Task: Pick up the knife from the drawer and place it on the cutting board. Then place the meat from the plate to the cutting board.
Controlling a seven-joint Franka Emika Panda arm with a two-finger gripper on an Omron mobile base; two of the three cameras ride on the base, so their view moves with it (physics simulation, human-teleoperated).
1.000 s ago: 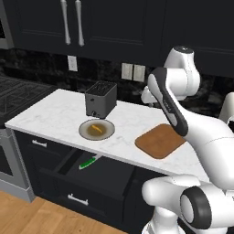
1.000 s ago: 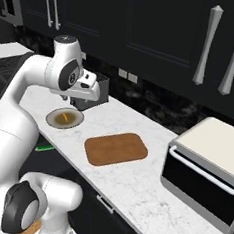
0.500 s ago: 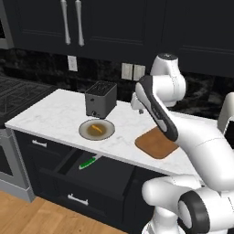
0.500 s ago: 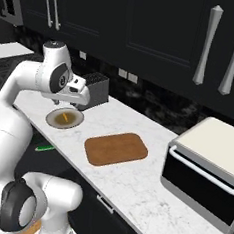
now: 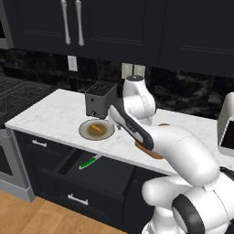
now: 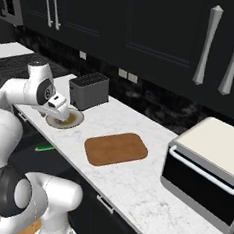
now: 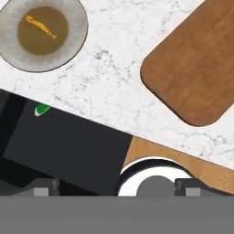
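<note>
Counter edge runs diagonally mid-frame; bare marble between plate upper left and board upper right. Knife in open drawer. Pincer above drawer, spread unclear.

White marbled countertop; dark upper cabinets with silver bar handles; black stone backsplash with wall outlets; black toaster; stove at left; toaster oven; wood plank floor.
</note>
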